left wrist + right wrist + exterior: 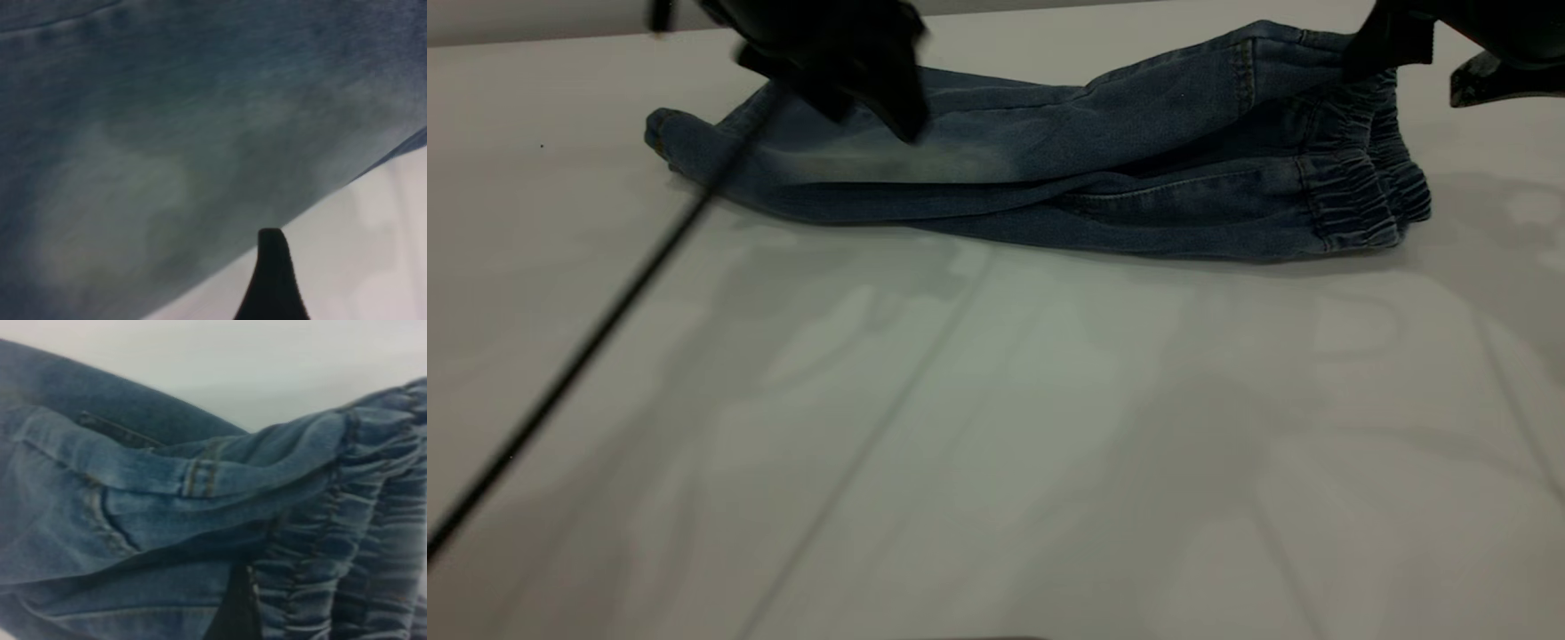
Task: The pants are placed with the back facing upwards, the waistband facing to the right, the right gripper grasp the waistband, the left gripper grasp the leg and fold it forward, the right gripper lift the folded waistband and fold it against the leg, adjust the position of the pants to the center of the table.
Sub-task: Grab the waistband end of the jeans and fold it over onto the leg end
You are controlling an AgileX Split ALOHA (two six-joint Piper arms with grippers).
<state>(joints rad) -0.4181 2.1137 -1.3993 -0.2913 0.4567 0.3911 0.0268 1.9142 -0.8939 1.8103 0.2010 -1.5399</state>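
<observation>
1. The left gripper (pixel 854 84), a plain black claw, hangs low over the faded middle of the pant leg, left of centre in the exterior view. It is blurred there, and whether its fingers are parted or closed cannot be told. In the left wrist view one black fingertip (pixel 272 273) shows against pale faded denim, right at the cloth's edge where the white table begins.
2. A thin black cable (pixel 578 356) runs from that gripper diagonally down toward the near left edge of the table.
3. The right gripper (pixel 1396 49) sits at the far right, its dark tip against the top of the raised waistband (pixel 1360 178). It is still open at the band's upper layer, though the fingers themselves are mostly cut off by the frame.
4. The right wrist view shows the gathered elastic band up close, with a belt loop and a seam line; a fold of denim stands lifted above the rest.
5. No writing, label or print can be read on the denim from these angles.
6. The pants lie folded lengthwise along the far side of the table (pixel 996 444), waistband to the right, leg end to the left.
7. The whole near half of the white tabletop is open surface.
</observation>
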